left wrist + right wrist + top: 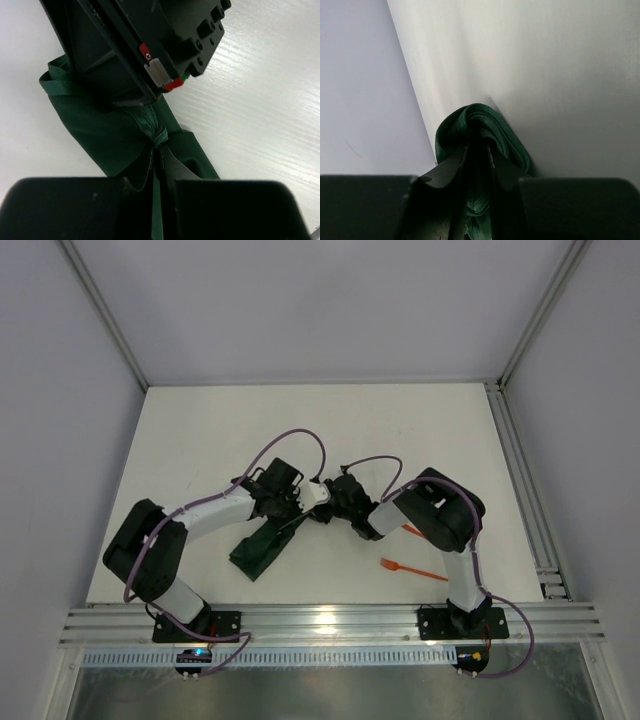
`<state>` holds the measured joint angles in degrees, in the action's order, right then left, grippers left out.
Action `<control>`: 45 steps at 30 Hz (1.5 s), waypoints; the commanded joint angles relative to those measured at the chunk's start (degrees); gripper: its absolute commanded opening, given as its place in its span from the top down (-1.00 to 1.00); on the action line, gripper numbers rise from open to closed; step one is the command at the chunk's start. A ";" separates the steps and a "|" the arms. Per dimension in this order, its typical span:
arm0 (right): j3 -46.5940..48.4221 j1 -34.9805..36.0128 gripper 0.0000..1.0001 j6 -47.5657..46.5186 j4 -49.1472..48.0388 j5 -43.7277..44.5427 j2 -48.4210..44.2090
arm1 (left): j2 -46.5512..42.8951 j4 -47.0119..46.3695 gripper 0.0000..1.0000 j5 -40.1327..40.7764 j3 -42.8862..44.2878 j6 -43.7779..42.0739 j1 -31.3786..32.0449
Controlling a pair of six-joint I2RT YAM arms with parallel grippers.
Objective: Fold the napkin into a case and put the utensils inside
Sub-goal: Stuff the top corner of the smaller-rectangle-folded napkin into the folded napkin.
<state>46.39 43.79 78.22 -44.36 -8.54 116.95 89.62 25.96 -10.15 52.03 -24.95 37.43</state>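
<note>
**Grippers both on napkin, centre of frame**

My L gripper (159, 146) has its jaws fully closed, pinching a bunched fold of the napkin (100, 135). My R gripper (479, 149) has its jaws nearly together w/ a rounded fold of the same cloth caught between them. In the top view both tips meet approx at frame centre. From there the napkin runs toward lower left as a narrow dark green strip on the table (200, 440). Two orange utensils (412, 569) lie right of centre, apart from the cloth, upper one partly hidden by my R arm (440, 515).
</note>
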 commanded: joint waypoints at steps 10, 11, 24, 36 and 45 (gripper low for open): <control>-3.59 -0.81 0.54 -6.75 7.35 0.54 -6.37 | 4.42 -3.89 0.96 -1.01 -0.97 -0.98 0.19; -3.85 -0.90 0.54 -7.37 8.31 0.80 -7.16 | 4.42 -3.89 0.96 -1.10 -1.05 -1.07 0.27; -2.01 -1.69 0.53 -22.65 18.69 2.82 -18.15 | 3.89 -3.37 0.93 -1.80 -0.97 -0.71 0.19; 2.29 0.86 0.53 -24.34 18.43 1.77 -16.58 | 3.45 -2.75 0.92 -1.71 -0.61 -0.45 0.27; -0.14 2.35 0.54 -20.22 8.34 2.20 -14.91 | 1.88 -3.28 0.91 -2.76 -0.96 0.25 0.28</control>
<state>46.02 44.51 55.70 -23.42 -6.04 102.91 92.62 23.33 -11.64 51.92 -25.45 37.12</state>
